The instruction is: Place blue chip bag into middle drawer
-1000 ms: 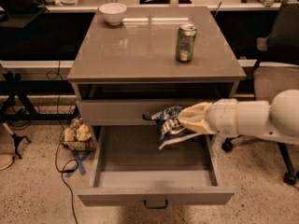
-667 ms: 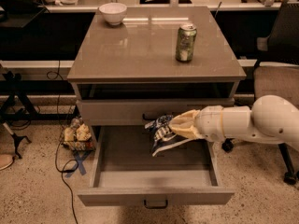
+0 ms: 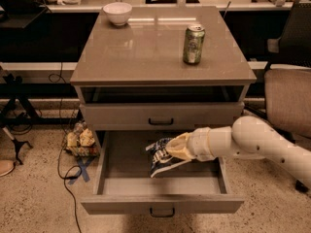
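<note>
End effector point(image 3: 172, 149) reaches in from the right, pinched on the blue chip bag point(image 3: 159, 158). The bag hangs tilted inside the pulled-out middle drawer point(image 3: 163, 204) (green can point(image 3: 193, 43) and white bowl point(image 3: 117, 12) sit on the counter point(image 3: 141, 57) above).

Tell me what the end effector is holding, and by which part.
The end effector, over the open middle drawer, holds the blue chip bag by its right end; the rest sticks out leftward.
</note>
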Robot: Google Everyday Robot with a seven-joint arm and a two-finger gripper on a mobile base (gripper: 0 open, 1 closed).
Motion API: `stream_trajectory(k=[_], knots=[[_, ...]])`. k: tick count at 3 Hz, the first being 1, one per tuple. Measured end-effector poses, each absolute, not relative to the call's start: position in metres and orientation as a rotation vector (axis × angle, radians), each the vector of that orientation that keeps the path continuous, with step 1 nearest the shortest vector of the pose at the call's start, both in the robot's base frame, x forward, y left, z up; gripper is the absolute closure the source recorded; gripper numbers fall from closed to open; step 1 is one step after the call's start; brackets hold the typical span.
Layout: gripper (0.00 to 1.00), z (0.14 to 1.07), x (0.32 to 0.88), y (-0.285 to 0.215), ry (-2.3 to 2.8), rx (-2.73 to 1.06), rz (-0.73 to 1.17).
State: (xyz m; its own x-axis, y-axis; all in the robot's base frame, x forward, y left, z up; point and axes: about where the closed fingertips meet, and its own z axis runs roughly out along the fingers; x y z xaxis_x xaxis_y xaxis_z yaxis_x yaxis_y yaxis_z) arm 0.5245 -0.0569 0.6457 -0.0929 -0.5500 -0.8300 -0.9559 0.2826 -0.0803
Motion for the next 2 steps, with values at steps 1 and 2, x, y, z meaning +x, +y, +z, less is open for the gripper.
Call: stream_trajectory(k=[1, 2], knots=[[0.58, 0.601, 0.528, -0.05, 1.83, -1.35, 0.636], [0.34, 0.574, 0.532, -0.042, 1.874, -1.307, 0.645]])
